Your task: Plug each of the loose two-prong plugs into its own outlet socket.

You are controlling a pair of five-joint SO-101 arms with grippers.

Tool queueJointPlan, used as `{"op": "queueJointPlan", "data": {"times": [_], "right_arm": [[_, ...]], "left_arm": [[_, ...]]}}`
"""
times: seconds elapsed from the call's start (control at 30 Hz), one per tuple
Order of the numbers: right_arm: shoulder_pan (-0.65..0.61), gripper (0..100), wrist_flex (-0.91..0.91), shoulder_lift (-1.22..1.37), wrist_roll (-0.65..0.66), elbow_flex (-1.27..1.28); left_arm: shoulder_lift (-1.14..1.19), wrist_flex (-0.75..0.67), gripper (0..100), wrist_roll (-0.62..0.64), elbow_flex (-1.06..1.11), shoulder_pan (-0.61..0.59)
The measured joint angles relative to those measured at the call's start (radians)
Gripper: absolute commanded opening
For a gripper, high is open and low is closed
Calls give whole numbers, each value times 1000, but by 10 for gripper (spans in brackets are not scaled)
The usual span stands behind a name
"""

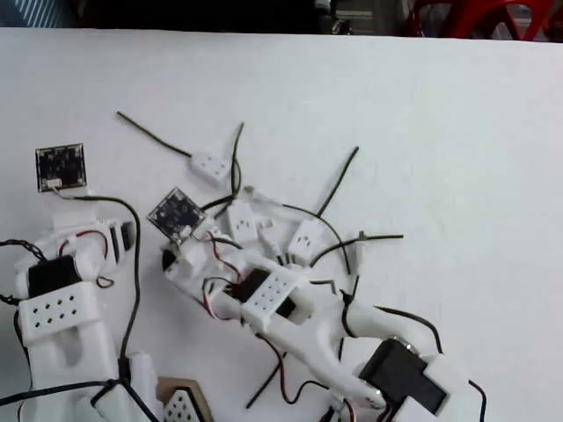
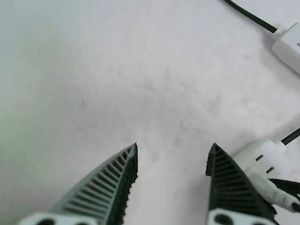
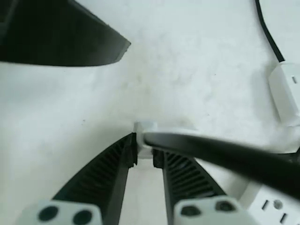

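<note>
My right gripper (image 3: 145, 150) is shut on a small white two-prong plug (image 3: 144, 133) whose black cord (image 3: 220, 152) trails back over one finger; it is held low over the white table. In the high view this gripper (image 1: 179, 255) is left of the cluster of white outlet sockets (image 1: 239, 220) (image 1: 306, 237). Another socket (image 1: 209, 165) with a black cord lies farther back, also seen as a socket (image 3: 286, 91) in the right wrist view. My left gripper (image 2: 173, 157) stands open over bare table, nothing between its fingers, with the held plug (image 2: 262, 157) just beside one finger. In the high view it (image 1: 121, 232) is at the left.
Loose black cords (image 1: 339, 180) cross the table's middle, one ending in a small white plug (image 1: 361, 239). Two small camera boards (image 1: 62, 167) (image 1: 176, 214) sit on the wrists. The white table (image 1: 457, 132) has free room at the back and right.
</note>
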Motion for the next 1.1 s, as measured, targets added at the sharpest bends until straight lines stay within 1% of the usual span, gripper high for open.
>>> {"op": "queueJointPlan", "data": {"times": [0.07, 0.27, 0.4, 0.7, 0.93, 1.1], "right_arm": [[0, 17, 20, -2, 0, -5], [0, 17, 186, -14, 0, -72], [0, 17, 235, -15, 0, -101], [-2, 17, 431, -11, 0, -230], [0, 17, 463, 124, 0, -344], [0, 17, 594, 155, 0, -446]], "left_arm": [[0, 0, 242, 0, 0, -14], [0, -31, 242, 0, 40, -25], [0, -54, 242, 0, 44, -25], [0, -57, 242, 0, 52, -25], [0, -57, 242, 0, 54, -25], [0, -57, 242, 0, 54, -25]]}}
